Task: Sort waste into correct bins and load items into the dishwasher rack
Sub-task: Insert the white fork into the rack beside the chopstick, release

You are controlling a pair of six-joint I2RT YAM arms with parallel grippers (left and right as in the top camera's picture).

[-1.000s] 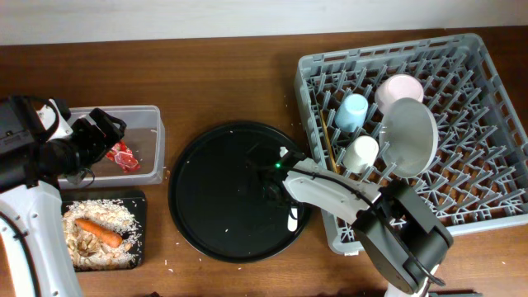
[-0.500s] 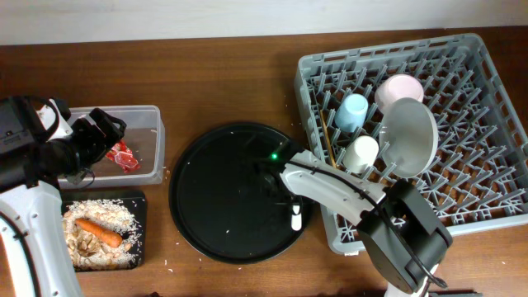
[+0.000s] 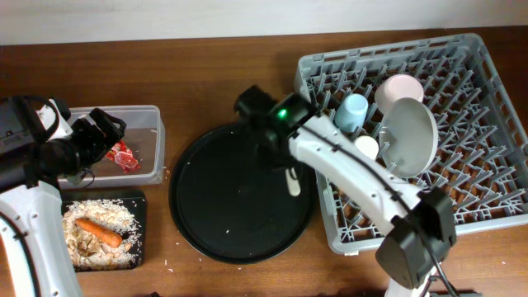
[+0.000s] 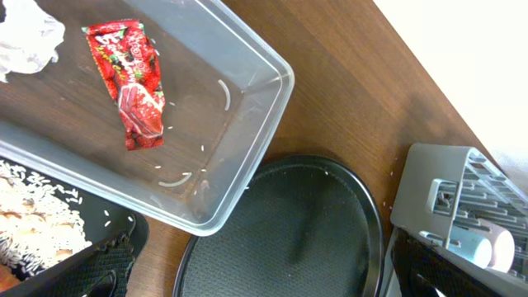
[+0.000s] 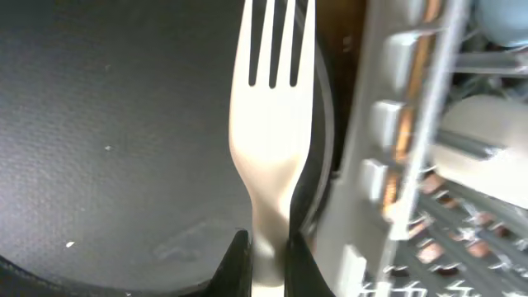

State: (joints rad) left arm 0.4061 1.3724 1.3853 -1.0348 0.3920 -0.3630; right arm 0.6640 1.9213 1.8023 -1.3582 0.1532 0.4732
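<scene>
The fork [image 5: 271, 124] is light, thin plastic, likely bendy and slick, so grip it low on the handle. Your right pincer [image 5: 268, 252] is clamped higher up, near the head, while your left pincer [image 3: 101, 130] stands wide, empty.

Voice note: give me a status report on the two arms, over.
Left claw open over clear tub. Right claw shut on white fork, over round black tray. Rack wall close beside fork.

The handle end of the white plastic fork [image 5: 271, 148] is cut off between the right gripper's [image 5: 268, 243] fingers; right of them the square grey plastic rack [image 5: 412, 165] is blurred. Ahead-left of the left gripper [image 3: 104, 132] the crumpled white tissue [image 4: 25, 37] is cropped by the corner.
</scene>
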